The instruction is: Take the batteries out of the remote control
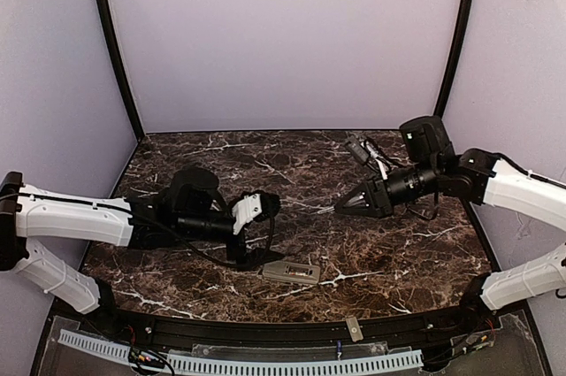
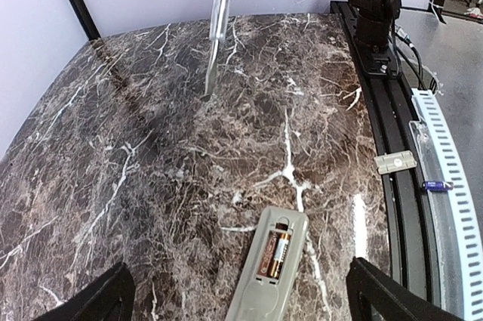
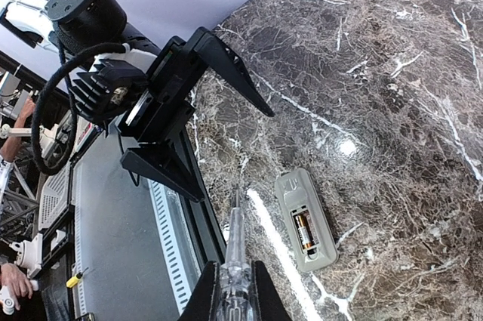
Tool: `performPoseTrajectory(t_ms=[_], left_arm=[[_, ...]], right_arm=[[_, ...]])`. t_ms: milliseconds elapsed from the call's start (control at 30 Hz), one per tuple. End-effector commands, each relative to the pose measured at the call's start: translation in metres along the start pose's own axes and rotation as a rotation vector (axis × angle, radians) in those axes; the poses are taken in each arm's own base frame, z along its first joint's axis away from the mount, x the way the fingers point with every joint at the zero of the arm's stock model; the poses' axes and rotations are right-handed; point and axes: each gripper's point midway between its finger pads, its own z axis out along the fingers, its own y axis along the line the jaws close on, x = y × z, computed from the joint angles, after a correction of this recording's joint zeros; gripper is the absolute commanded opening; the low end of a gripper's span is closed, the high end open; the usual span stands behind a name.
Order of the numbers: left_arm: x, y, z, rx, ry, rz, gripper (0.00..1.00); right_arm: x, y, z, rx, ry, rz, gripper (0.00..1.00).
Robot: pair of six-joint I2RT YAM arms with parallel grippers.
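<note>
The remote control (image 1: 292, 272) lies back-up on the marble near the front edge, its battery recess open. A copper-and-black battery (image 2: 276, 254) lies in the recess; I cannot tell whether a second one lies beside it. The remote (image 3: 304, 230) and battery (image 3: 304, 233) also show in the right wrist view. My left gripper (image 1: 256, 248) is open and empty, just left of and above the remote, with its fingers (image 2: 98, 302) spread wide. My right gripper (image 1: 351, 204) is shut on a clear screwdriver (image 3: 235, 257), raised over mid-table with its tip pointing left, away from the remote.
A short flat grey cover piece (image 1: 354, 329) lies on the black rail at the table's front edge, also seen in the left wrist view (image 2: 396, 161). A small blue item (image 2: 436, 185) lies beside the white slotted strip. Black cables (image 1: 367, 150) sit at the front left and front right.
</note>
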Motion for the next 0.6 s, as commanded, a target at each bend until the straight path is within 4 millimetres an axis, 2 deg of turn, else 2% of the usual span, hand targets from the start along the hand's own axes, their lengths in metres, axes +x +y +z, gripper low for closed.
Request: performPoseTrajectory(t_ms=[0,133,333,467,567], left_arm=[[0.014,-0.003,-0.011,0.002,0.018,0.045,0.99],[0.028,-0.011,-0.007,0.069,0.057,0.064,0.99],[0.048,-0.005,0.008,0.082,0.123,0.050,0.96],[0.068,-0.011,0.023,0.131,0.183,0.033,0.93],[0.073,-0.013,0.030,0.152,0.182,0.039,0.91]], right_arm=[[0.011,-0.006,-0.004,0.041,0.002,0.011,0.00],[0.016,-0.006,-0.006,0.044,0.000,0.022,0.00],[0.021,-0.005,-0.009,0.044,-0.003,0.029,0.00],[0.025,-0.005,-0.011,0.047,-0.006,0.031,0.00],[0.027,-0.005,-0.012,0.051,-0.007,0.032,0.00]])
